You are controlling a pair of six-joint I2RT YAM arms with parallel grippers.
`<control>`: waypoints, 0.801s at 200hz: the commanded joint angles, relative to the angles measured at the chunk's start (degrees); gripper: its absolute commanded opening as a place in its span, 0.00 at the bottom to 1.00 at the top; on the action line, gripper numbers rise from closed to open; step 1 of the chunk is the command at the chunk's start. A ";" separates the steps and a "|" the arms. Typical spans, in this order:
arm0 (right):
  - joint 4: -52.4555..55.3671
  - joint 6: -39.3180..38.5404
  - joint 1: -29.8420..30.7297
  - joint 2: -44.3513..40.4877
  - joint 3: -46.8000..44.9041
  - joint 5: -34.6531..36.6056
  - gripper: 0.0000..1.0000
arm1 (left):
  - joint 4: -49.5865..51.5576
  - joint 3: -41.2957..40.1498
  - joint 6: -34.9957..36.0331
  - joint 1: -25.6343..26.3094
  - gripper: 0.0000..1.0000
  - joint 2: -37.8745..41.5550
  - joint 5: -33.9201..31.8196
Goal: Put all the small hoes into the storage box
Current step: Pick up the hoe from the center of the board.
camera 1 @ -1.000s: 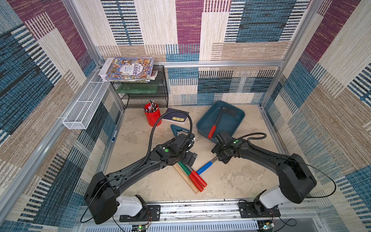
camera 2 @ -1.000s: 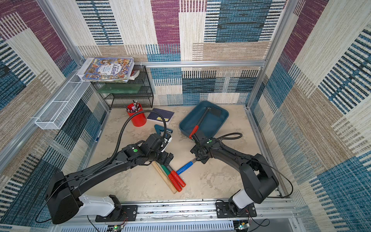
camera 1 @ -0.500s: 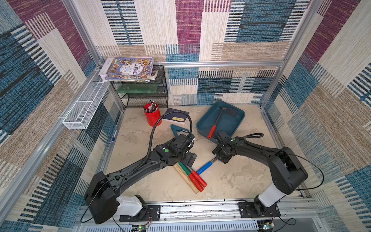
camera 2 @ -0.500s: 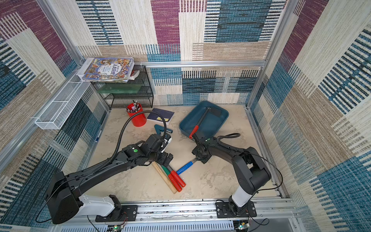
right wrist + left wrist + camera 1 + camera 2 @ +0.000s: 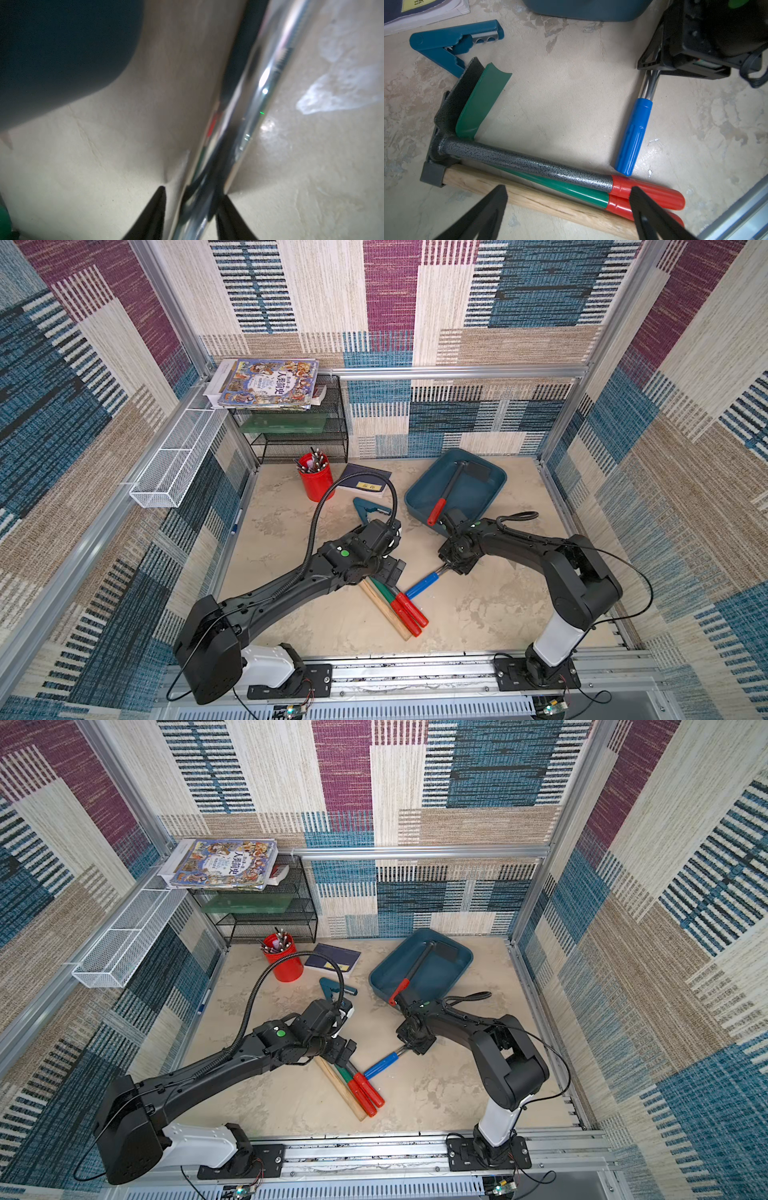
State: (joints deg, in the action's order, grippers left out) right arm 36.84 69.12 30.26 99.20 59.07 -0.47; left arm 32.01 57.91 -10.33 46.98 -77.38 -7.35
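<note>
The small hoe lies on the table with its blue handle pointing to the front. Its head is hidden under my right gripper, which is closing on the chrome shaft just past the handle. The teal storage box sits right behind that gripper and holds a red-handled tool. My left gripper hangs open above a bundle of other tools and holds nothing.
Under the left gripper lie a wooden-handled hammer, a green trowel and a grey speckled tool with red grips. A blue clamp, a red pen cup, a notebook, a wire rack and a white mesh basket stand further back and left.
The right gripper's jaws have closed in on the chrome shaft, and the right arm's elbow has shifted. The left arm and the tools have stayed put.
</note>
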 commanded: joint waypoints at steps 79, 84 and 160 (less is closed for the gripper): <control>0.31 0.18 0.05 -1.59 -2.08 0.03 0.09 | 0.25 -0.17 0.13 -0.05 0.95 -0.21 -0.21; 0.13 0.22 0.02 -1.88 -2.25 -0.02 0.09 | 0.20 -0.10 0.15 -0.03 0.96 -0.30 -0.17; 2.44 2.18 -0.88 -10.47 -3.74 3.95 0.02 | 0.60 2.00 1.17 -0.01 0.96 -2.75 4.12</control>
State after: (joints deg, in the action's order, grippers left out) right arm 38.20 70.43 29.98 91.22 55.64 0.08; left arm 32.01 58.74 -10.26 46.98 -79.20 -6.39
